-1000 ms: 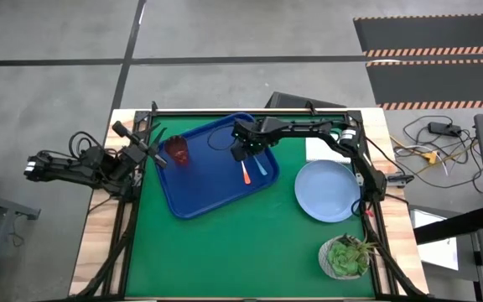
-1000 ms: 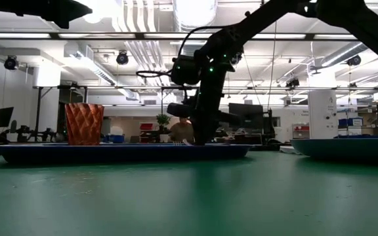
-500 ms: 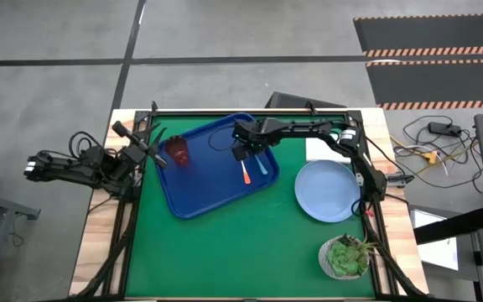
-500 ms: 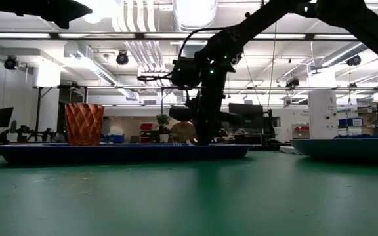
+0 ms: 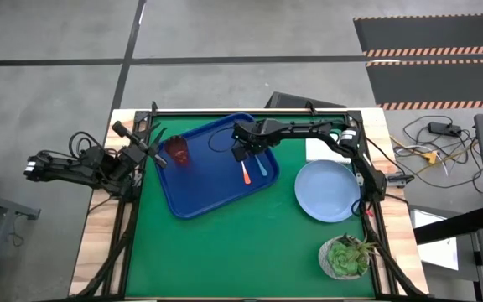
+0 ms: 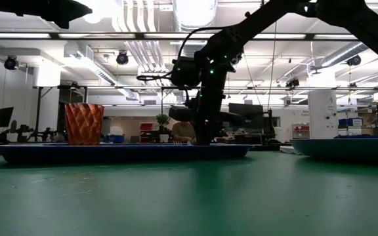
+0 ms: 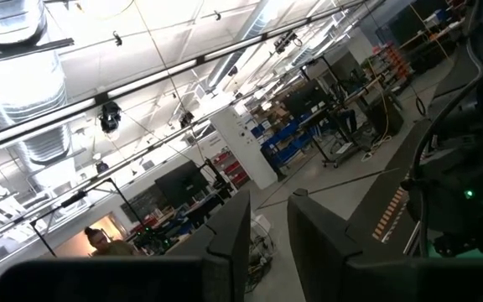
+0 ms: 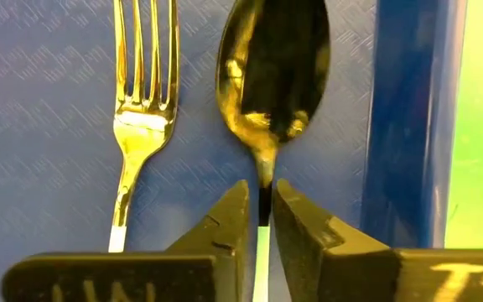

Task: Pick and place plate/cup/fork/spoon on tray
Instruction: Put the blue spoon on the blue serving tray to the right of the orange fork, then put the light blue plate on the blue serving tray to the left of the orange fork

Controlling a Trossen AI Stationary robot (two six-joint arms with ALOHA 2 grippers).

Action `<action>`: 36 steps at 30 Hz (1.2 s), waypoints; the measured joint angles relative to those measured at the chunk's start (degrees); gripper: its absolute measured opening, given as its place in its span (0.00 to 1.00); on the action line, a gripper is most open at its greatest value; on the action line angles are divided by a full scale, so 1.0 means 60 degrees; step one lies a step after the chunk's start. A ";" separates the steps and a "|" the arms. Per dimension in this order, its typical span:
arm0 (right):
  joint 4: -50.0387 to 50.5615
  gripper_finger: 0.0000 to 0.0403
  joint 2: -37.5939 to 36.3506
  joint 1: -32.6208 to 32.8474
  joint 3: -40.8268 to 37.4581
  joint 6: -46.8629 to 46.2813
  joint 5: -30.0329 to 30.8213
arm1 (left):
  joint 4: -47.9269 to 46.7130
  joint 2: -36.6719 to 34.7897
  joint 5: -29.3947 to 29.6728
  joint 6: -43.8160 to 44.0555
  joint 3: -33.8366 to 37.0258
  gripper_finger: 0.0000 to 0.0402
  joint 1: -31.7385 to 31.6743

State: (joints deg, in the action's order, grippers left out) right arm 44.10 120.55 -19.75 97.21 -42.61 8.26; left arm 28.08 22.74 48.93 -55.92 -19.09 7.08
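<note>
The dark-blue tray (image 5: 212, 184) lies on the green table, far left of centre. On it stand the red-brown cup (image 5: 179, 151) and lie the orange-handled fork (image 5: 245, 174) and the blue-handled spoon (image 5: 261, 165), side by side. My right gripper (image 5: 243, 156) is down over the tray and slightly open around the spoon (image 8: 273, 75), next to the fork (image 8: 145, 75). The light-blue plate (image 5: 328, 190) rests on the table to the tray's right. My left gripper (image 5: 153, 156) waits past the tray's left edge, empty, with a narrow gap between its fingers (image 7: 233, 243). My right gripper has the spoon's thin neck (image 8: 263, 205), just behind the bowl where the handle begins, between its two fingertips, not yet pinched. It comes from above, pointing down. The spoon lies flat on the tray floor (image 8: 57, 168), its bowl parallel to the fork's tines.
A green potted plant (image 5: 346, 256) stands at the table's near right corner. A white rectangular block (image 5: 319, 149) lies beyond the plate at the far right. The tray's raised rim (image 8: 409, 126) runs close beside the spoon. Green table shows in front of the tray.
</note>
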 joint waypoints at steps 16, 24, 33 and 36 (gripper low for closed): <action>0.0044 0.18 -0.0226 0.0434 0.0582 0.0380 0.0109 | 0.0000 -0.0001 -0.0001 0.0000 0.0000 0.16 0.0001; 0.0052 0.14 -0.0226 0.1135 0.0608 0.0474 0.0117 | 0.0000 -0.0004 -0.0001 0.0000 0.0000 0.16 0.0000; 0.1009 0.14 -0.0742 0.1692 0.0608 0.0525 0.0130 | 0.0000 0.0004 -0.0004 0.0004 0.0000 0.16 0.0001; 0.1652 0.13 -0.0908 0.1958 0.0605 0.0491 0.0122 | 0.0000 0.0015 -0.0004 0.0010 0.0000 0.16 -0.0001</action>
State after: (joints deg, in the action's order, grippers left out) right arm 54.01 115.11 -8.00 100.84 -39.66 8.99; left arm 28.08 22.83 48.90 -55.86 -19.09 7.08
